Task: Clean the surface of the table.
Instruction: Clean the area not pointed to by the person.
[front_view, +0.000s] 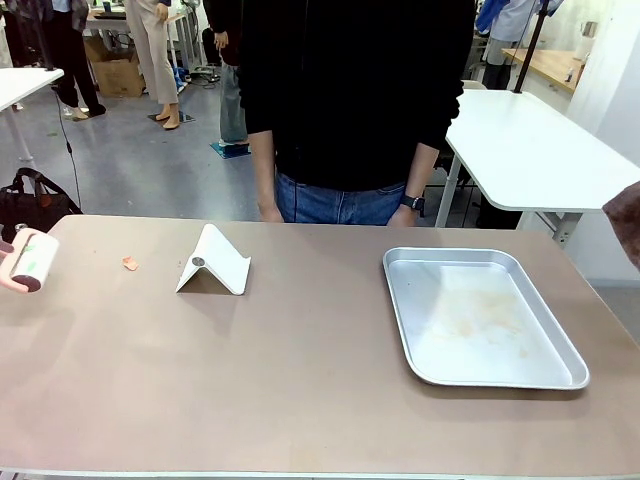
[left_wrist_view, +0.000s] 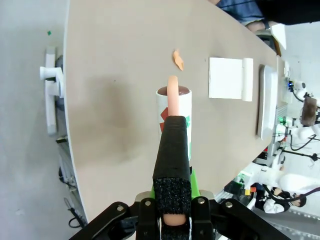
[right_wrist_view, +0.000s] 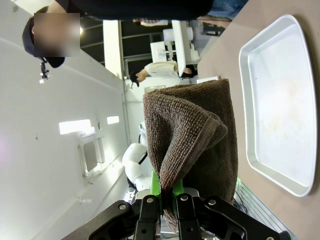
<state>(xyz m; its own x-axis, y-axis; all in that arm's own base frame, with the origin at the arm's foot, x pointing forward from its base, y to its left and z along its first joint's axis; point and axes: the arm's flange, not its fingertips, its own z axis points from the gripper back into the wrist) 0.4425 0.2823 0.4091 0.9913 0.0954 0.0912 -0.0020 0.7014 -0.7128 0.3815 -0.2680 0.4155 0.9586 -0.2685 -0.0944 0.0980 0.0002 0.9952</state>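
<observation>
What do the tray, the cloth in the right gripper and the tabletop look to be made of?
The tray: likely aluminium or steel, dull silver sheen with soft reflections, faint stains. The cloth: brown woven fabric, probably cotton towelling, ribbed texture, limp folds. The table: matte tan top, perhaps laminate; no glare, no visible grain.

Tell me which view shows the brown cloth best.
Right wrist view: the brown cloth, folded and close, weave plain, is clamped in the right gripper. Front view catches just a corner at its right edge.
</observation>
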